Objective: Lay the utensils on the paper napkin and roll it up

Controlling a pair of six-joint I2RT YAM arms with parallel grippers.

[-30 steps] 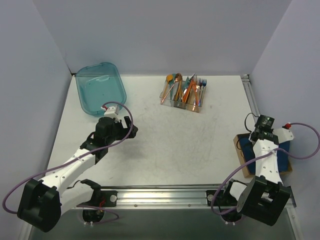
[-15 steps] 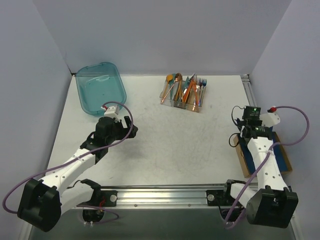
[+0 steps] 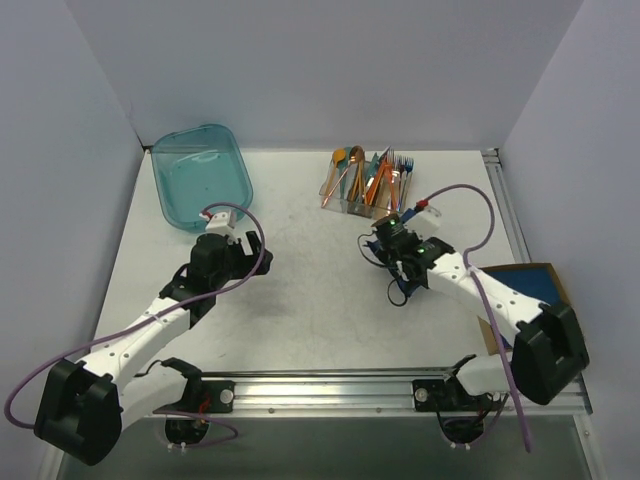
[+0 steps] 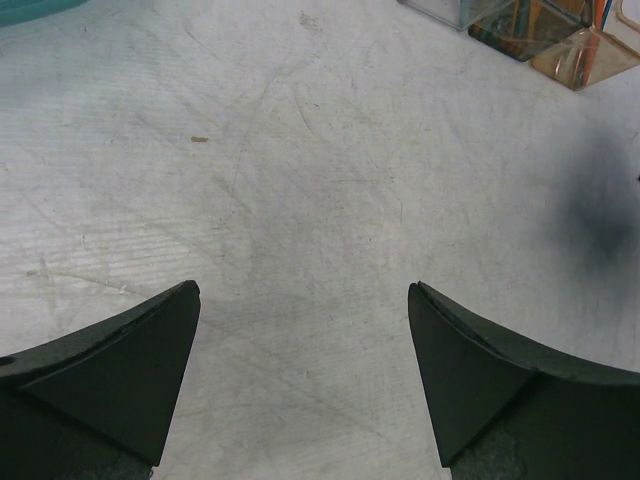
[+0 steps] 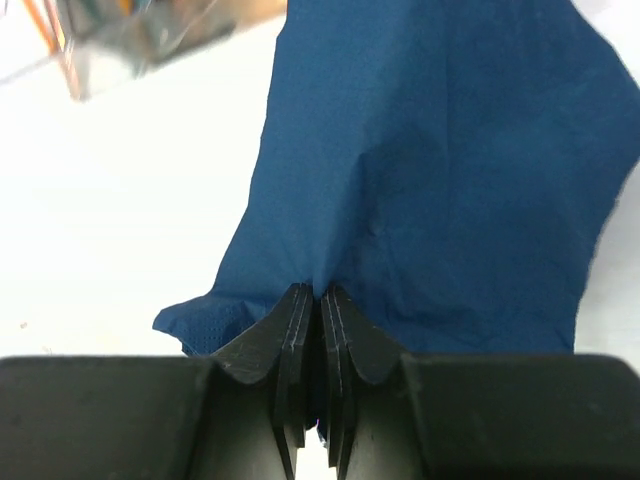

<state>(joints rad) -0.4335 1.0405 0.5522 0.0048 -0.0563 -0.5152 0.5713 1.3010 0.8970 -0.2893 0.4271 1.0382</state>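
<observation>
My right gripper (image 3: 403, 283) (image 5: 320, 292) is shut on the edge of a dark blue paper napkin (image 5: 440, 180), which hangs loose and creased from the jaws over the middle-right of the table; in the top view only a small blue bit (image 3: 407, 288) shows under the gripper. The orange-copper utensils (image 3: 378, 182) stand in a clear caddy (image 3: 352, 205) at the back centre, mixed with teal and blue cutlery. My left gripper (image 3: 254, 252) (image 4: 303, 290) is open and empty over bare table left of centre.
A teal plastic bin (image 3: 200, 176) sits at the back left. A wooden box holding a stack of blue napkins (image 3: 530, 280) sits at the right edge. The caddy's corner (image 5: 120, 50) shows blurred in the right wrist view. Walls enclose three sides.
My right arm has swung from the napkin box at the right edge leftward to the table's middle, carrying a napkin. The left arm has not moved.
</observation>
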